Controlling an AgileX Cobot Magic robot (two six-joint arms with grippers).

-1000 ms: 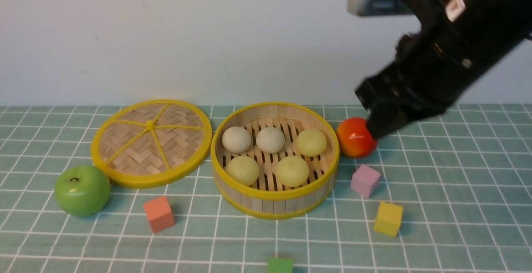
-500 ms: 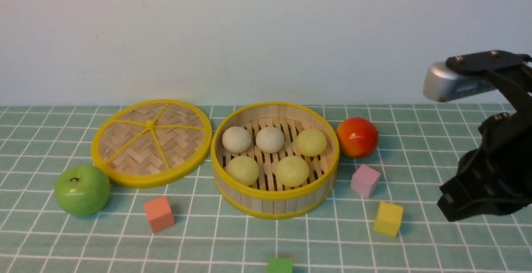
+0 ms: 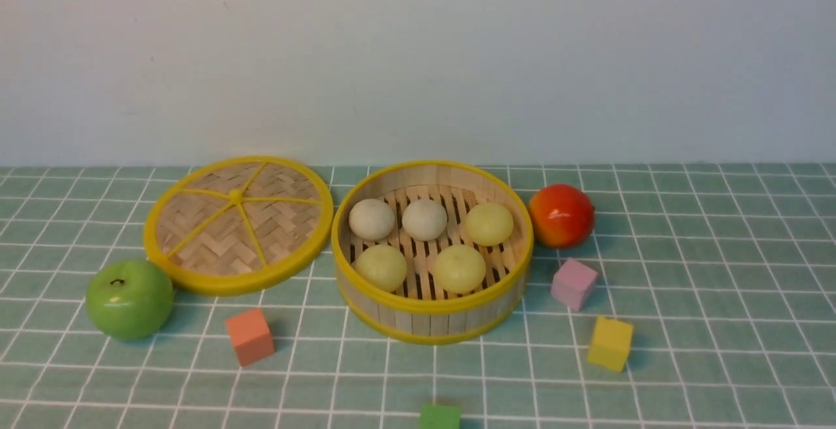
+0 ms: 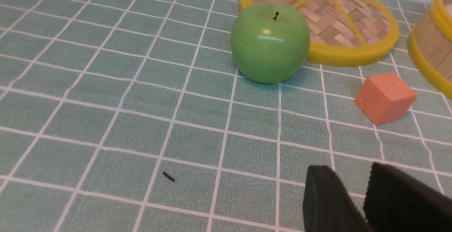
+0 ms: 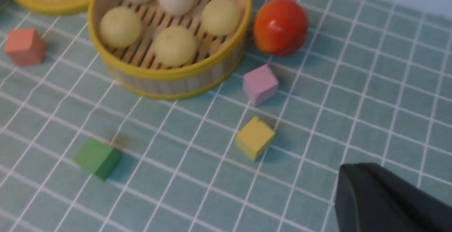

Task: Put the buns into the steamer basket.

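Moved: my right arm, over the red apple [image 3: 561, 215] a second ago, is now gone from the front view; nothing on the table has shifted.

Buns [image 3: 424, 219]: five, all in the basket [image 3: 431, 324]. Two off-white at the back, one pale yellow-green beside them, two yellow-green in front. Each sits on the slatted floor, below the rim. None on the table.

Basket: upright, mid-table, uncovered.

Lid [image 3: 238, 223]: flat on the table just beside the basket, to my left.

Around: red apple just right of the basket; green apple [image 3: 129, 298] by the lid's near edge; orange cube [image 3: 249, 335], pink cube [image 3: 573, 283], yellow cube [image 3: 610, 343], green cube [image 3: 439, 416] scattered in front.

Right gripper [image 5: 385, 200]: fingers pressed together, holding nothing, well back from the basket.

Left gripper [image 4: 365, 203]: fingers a little apart, nothing between them, low over bare table.

Status: loading looks complete; nothing left to place, as I judge it.
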